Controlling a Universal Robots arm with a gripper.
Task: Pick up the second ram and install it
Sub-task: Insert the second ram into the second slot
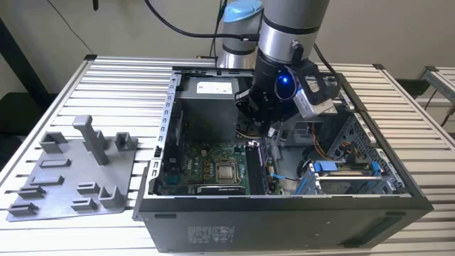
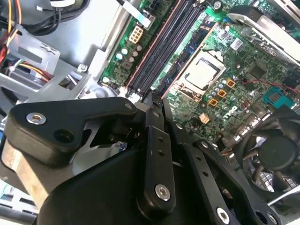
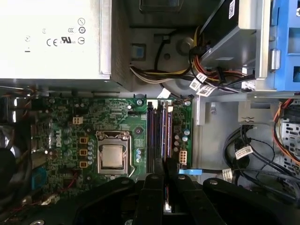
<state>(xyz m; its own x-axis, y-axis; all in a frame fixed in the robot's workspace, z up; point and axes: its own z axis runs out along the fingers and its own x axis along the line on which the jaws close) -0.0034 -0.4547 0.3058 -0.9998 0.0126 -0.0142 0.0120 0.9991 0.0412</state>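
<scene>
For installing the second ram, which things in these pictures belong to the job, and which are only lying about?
Job: end effector, close above the memory slots.
Lying about: grey holder tray, its tall grey post, power supply, processor socket.

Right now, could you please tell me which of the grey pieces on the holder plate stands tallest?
The capped post towards the back of the holder plate; it rises well above the low blocks around it.

Slatted white table (image 1: pixel 117 80) — open PC case (image 1: pixel 284 229) sits on it, grey holder plate (image 1: pixel 61 205) just beside, exterior view's left.
</scene>
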